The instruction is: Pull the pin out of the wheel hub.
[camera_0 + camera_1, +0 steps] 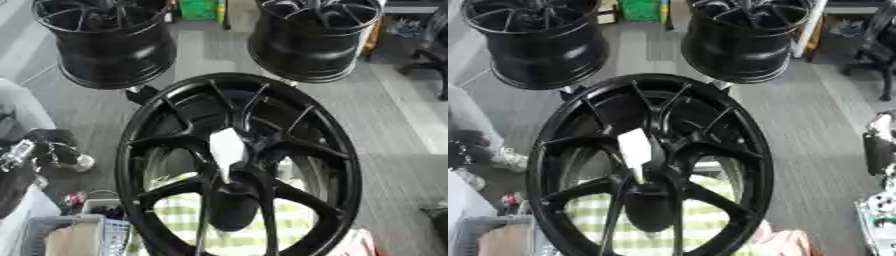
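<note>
You have a glossy black wheel hub [241, 165] with thin spokes filling the view, and a white pin [227, 150] standing at its centre. 2 more black wheels [105, 42] hang beyond it over a grey floor [394, 115]; green-checked cloth [227, 220] shows through the lower spokes. A robot hand appears only at the edge of each view, so finger state cannot be told.

No readable text, labels or numbers — wheels plain black, unmarked
</note>
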